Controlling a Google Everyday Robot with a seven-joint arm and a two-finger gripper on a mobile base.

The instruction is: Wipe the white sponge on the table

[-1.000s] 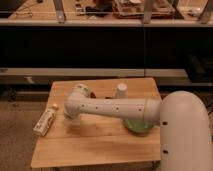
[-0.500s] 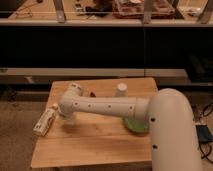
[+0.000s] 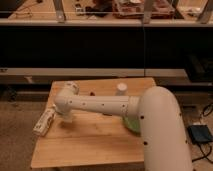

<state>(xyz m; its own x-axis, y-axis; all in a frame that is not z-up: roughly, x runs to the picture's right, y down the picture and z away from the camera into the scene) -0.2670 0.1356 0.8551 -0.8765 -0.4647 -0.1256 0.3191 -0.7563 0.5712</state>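
Observation:
The table [image 3: 95, 145] is small with a light wooden plank top. My white arm reaches across it from the right to the left side. My gripper [image 3: 65, 117] hangs down from the wrist and is just above the table top near the left edge, just right of the long white labelled bottle [image 3: 44, 123]. The white sponge does not show; the spot under the gripper is hidden by the wrist.
A white upright cup [image 3: 121, 89] stands at the back of the table. A green bowl [image 3: 131, 123] sits at the right, partly behind my arm. A small dark object [image 3: 92, 92] lies near the back. Dark shelving runs behind the table. A dark box [image 3: 201, 134] lies on the floor at the right.
My wrist and gripper have slid left and a little toward the back, closer to the bottle. The bottle, cup and bowl have not moved.

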